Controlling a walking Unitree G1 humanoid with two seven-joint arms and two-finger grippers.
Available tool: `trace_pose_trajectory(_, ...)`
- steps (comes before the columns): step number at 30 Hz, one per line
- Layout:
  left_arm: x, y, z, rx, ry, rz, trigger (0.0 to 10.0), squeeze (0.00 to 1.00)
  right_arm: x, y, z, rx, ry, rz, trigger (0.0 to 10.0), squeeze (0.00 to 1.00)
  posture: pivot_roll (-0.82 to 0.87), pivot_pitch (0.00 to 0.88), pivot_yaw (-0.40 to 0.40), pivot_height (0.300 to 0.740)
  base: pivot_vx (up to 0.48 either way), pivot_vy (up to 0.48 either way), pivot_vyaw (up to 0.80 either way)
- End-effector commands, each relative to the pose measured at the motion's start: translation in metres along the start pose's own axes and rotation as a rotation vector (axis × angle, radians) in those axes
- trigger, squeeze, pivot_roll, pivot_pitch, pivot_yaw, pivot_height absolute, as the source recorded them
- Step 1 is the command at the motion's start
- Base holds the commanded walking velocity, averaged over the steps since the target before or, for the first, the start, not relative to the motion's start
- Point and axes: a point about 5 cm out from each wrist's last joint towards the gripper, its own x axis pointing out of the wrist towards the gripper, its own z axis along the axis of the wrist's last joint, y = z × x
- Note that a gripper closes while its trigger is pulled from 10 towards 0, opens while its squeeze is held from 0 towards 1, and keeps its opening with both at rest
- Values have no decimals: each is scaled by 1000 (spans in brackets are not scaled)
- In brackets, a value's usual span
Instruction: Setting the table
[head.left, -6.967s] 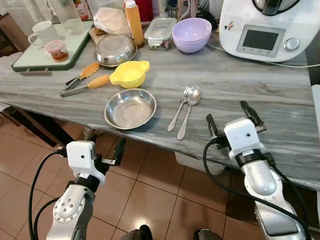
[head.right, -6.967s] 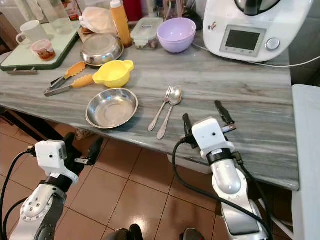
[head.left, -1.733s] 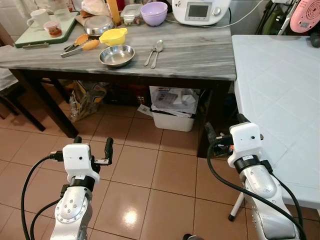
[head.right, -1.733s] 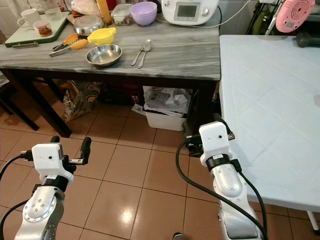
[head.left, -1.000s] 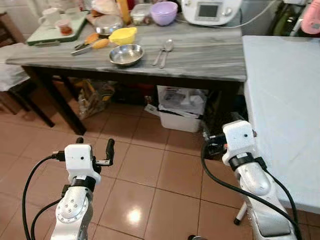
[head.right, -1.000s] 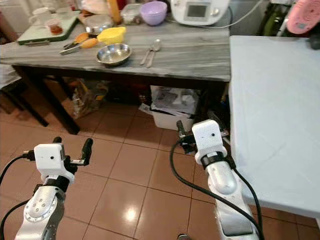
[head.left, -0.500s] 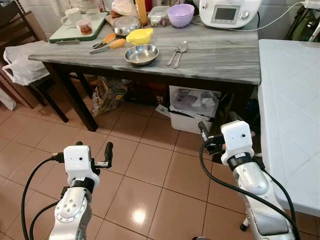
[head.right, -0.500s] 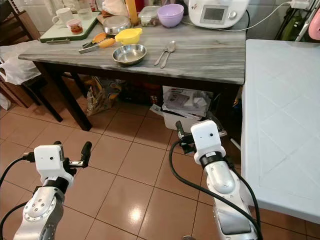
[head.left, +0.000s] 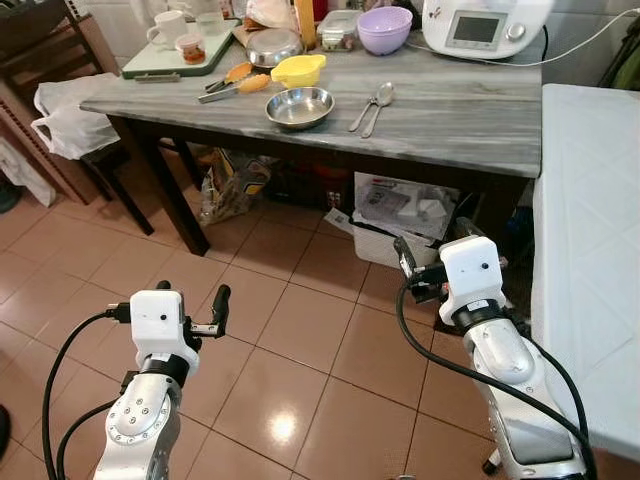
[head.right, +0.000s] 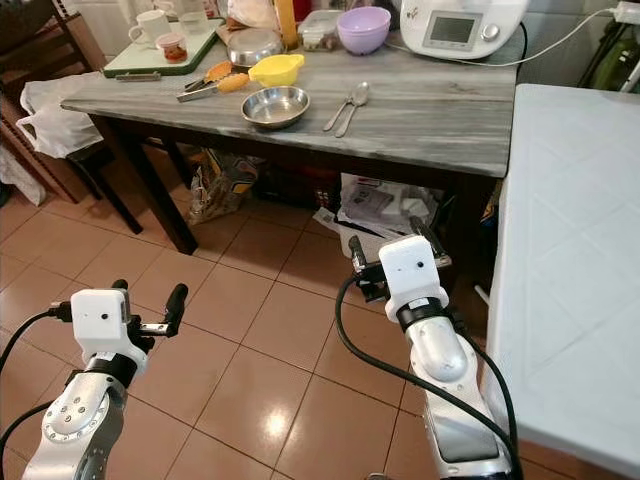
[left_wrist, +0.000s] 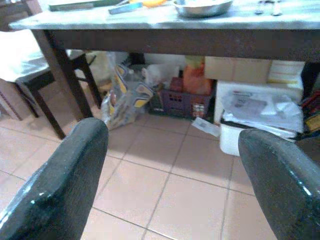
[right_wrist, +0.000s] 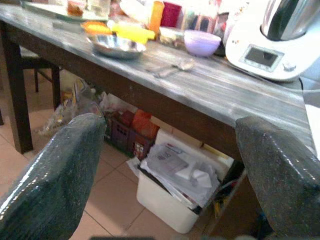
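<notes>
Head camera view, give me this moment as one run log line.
stage: standing back from grey table | left gripper: open, empty, over floor | right gripper: open, empty | steel bowl, fork, spoon: on table, untouched

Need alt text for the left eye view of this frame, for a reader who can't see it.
Both grippers, left and right, hang open and empty over a tiled floor, short of a grey table. On the table lie a steel bowl, a fork, a spoon, a yellow bowl and a purple bowl.
</notes>
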Motion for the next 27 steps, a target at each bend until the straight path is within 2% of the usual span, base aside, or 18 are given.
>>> trace_pose_trajectory(1,-1,5,1,4,1,8,10000,0,0,3,-1,4,3,3,10000,24,-142,123,142,740,0,-289,0)
trace_pose_trajectory(4,-1,4,1,0,-1,6,10000,0,0,3,-1,1,4,2,10000,24,-143,123,141,740,0,-285,0)
trace_pose_trajectory(27,-2,4,-1,-20,3,16,10000,0,0,2,-2,-1,8,1,10000,20,-145,125,138,740,0,0,0)
